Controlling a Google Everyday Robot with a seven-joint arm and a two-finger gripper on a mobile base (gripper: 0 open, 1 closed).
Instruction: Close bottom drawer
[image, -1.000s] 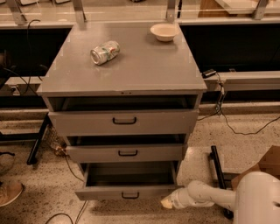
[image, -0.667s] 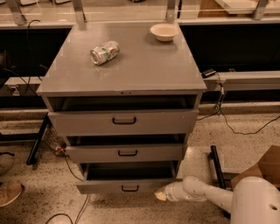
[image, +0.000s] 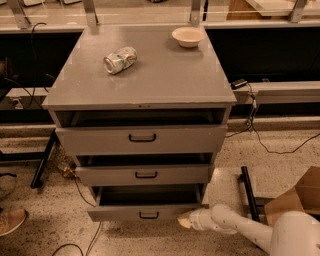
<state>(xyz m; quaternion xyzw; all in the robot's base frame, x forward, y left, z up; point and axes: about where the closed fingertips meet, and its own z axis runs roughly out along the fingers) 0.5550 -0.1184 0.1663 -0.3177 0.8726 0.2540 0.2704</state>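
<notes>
**A:** Where's the bottom drawer (image: 125, 214)?

**B:** Lowest of the three, under the front edge of the cabinet top (image: 165, 85). It's pulled out, more than the middle drawer (image: 100, 176) or the top drawer (image: 90, 141) above it. The dark inside of the box is visible behind the front panel. Not closed yet.

**A:** Gripper?

**B:** The gripper (image: 184, 220) is low down, below the front-right corner of the cabinet, right at the right end of the drawer's front panel. It looks to be touching, or just beside. Can't tell if it's clenched or released. It isn't holding anything that I can see.

**A:** Geometry for the push?

**B:** The panel's long axis runs left-right, parallel to the front edge. The drawer lies left of and behind the gripper. The arm (image: 235, 227) comes in from the lower right. Travel has to go straight back into the cabinet, square to the panel.

**A:** Risk?

**B:** Contact is well right of the small black handle (image: 149, 215), so off-centre. My guess is the drawer could rack on its slides. I'd slide left towards the handle, then push.

**A:** Anything on top?

**B:** A can (image: 120, 59) on its side towards the back-left and a bowl (image: 188, 36) near the back-right corner. Neither is in the way.
</notes>
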